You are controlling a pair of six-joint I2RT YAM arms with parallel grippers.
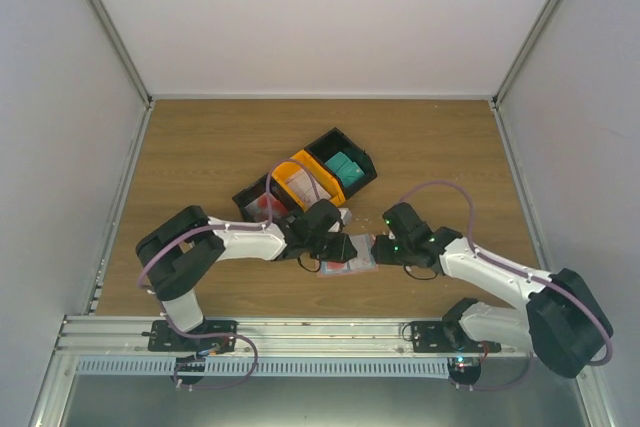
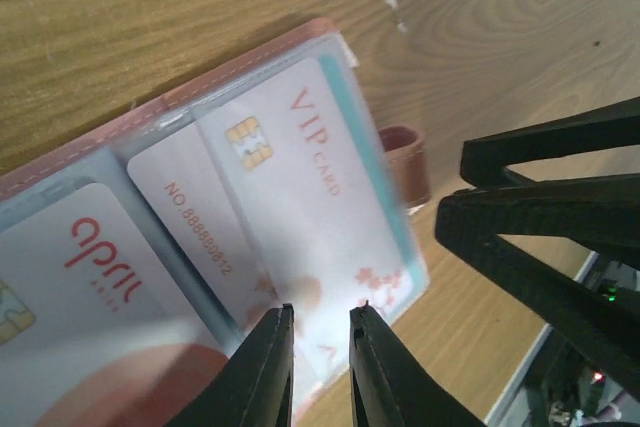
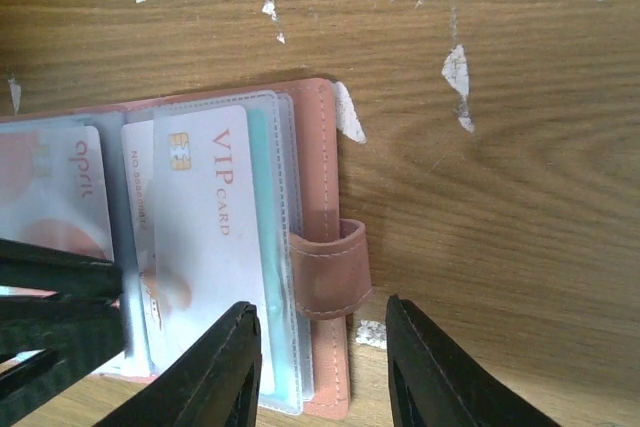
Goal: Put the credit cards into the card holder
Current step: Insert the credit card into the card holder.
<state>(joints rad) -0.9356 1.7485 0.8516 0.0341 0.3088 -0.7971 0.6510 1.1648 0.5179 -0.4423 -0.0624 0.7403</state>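
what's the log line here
card holder: open on table | left gripper: barely open over VIP card | right gripper: open over strap

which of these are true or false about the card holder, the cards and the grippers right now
1. The card holder lies open on the table. True.
2. The VIP card lies loose on the table. False: it sits in a clear pocket of the card holder.
3. The right gripper is open. True.
4. The teal cards lie on the bare table. False: they are in a black bin.
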